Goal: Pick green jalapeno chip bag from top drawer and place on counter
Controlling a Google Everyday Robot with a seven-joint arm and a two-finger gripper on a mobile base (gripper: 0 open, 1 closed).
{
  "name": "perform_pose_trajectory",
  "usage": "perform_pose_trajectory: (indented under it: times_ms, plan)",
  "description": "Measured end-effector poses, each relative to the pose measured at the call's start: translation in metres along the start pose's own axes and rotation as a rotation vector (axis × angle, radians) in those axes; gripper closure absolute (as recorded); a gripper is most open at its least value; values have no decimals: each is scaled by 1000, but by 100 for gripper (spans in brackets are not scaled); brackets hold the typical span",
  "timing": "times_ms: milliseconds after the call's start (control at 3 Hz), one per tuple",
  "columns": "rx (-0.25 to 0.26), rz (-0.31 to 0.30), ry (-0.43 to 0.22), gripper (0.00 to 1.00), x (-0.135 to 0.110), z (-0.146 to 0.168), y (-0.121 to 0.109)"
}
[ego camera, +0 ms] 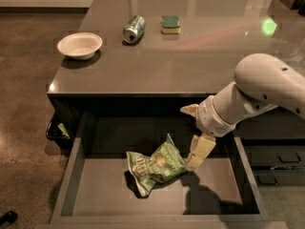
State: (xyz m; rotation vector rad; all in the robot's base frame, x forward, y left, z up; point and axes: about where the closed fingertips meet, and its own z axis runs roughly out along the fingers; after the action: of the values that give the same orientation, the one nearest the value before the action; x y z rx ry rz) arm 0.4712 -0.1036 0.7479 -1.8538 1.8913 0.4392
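Over the shallow dark grey top drawer, the pale two-finger gripper gapes wide and empty, the wrinkly green jalapeno chip bag just left of its lower jaw.

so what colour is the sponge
Sponge: green top, yellow base, camera view; gripper hovers beside the chip bag in the drawer.

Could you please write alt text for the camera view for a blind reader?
The robot's open gripper hangs inside the open top drawer, beside the green jalapeno chip bag; a bowl, can and sponge sit on the counter.
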Motion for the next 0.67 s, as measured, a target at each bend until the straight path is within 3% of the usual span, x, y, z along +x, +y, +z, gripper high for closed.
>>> perform_pose_trajectory:
  times_ms: [333,667]
  plan:
    - [0,0,0,0,0,0,0]
    - [-47,-17,-31,0,1,32,1]
